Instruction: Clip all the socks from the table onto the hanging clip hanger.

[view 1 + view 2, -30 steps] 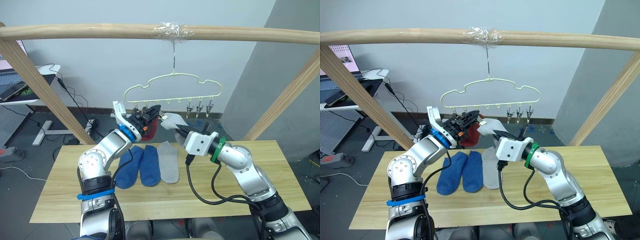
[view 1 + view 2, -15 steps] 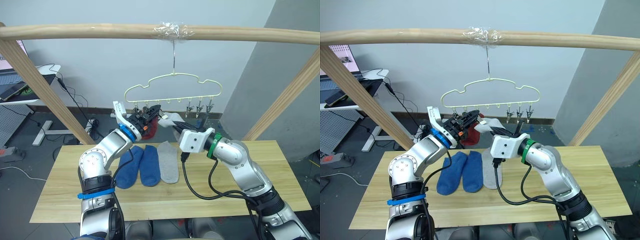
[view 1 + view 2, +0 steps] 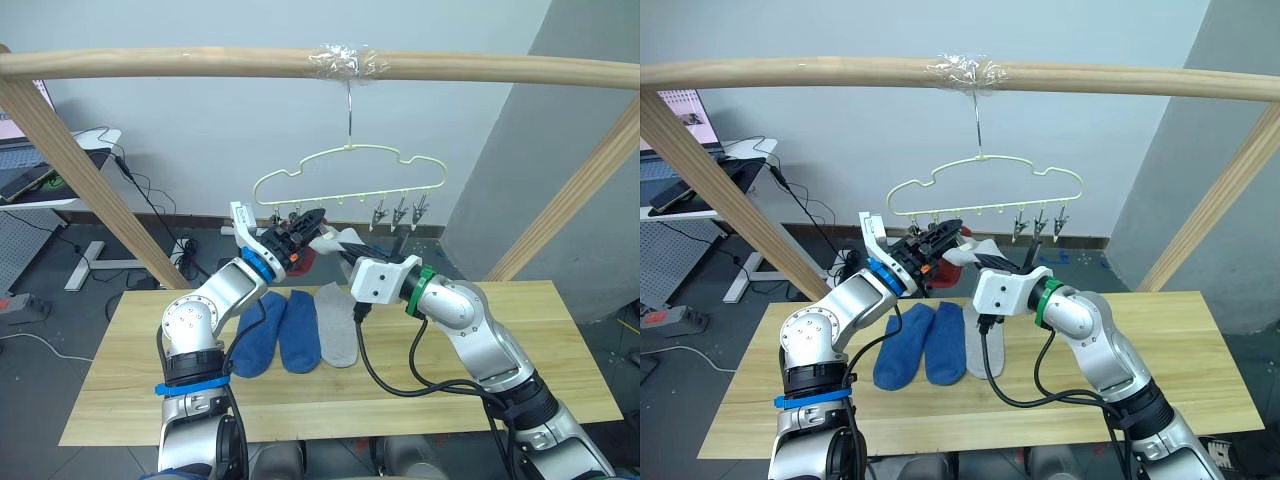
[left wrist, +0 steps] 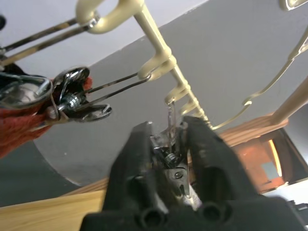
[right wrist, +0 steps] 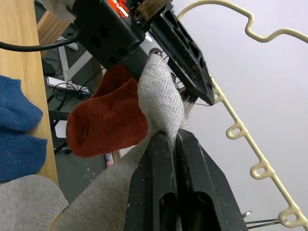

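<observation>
On the near part of the scene the table (image 3: 120,400) carries three socks lying side by side: two blue socks (image 3: 275,332) touching each other, and one light grey sock (image 3: 337,323) just beside them at their 3 o'clock. Above them, the right gripper (image 3: 338,243) is raised and its two fingers are pressed together on a second light grey sock (image 5: 161,96), which it holds up to the clips; in the right wrist view the sock's end reaches the tip of the left gripper's black fingers (image 5: 183,48). The left gripper (image 3: 308,222) is at 9 o'clock from the right one, and its fingers are closed on a metal clip (image 4: 169,153) of the clip hanger (image 3: 350,172); in the left wrist view the clip sits squeezed between the two pads. A rust red sock (image 5: 108,120) hangs already from a neighbouring clip (image 4: 79,98), just behind the grey one and touching it. At 3 o'clock on the hanger three clips (image 3: 399,212) hang free. The hanger's hook goes over a thick wooden pole (image 3: 150,62), held there with clear tape (image 3: 343,57). Far behind, at 9 o'clock, a desk (image 3: 40,180) stands against the pale wall.
</observation>
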